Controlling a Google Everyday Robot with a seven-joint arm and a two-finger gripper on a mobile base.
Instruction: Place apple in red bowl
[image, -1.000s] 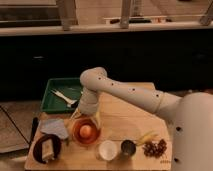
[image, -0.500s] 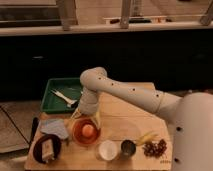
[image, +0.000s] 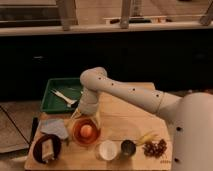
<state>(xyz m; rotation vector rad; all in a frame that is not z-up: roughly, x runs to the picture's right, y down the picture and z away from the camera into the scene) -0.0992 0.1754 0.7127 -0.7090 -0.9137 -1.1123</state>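
The apple (image: 87, 131), small and orange-red, lies inside the red bowl (image: 78, 137) near the table's front left. My gripper (image: 85, 118) hangs down at a slant from the white arm just above the bowl and apple, its fingers standing either side of the bowl's far rim. It does not touch the apple.
A green tray (image: 57, 102) with a white utensil (image: 63, 96) sits at the back left. A dark round plate (image: 42, 142) with food is left of the bowl, a grey cloth (image: 55, 128) behind it. A white cup (image: 108, 149), a small dark cup (image: 128, 147), a banana (image: 145, 137) and grapes (image: 155, 147) line the front.
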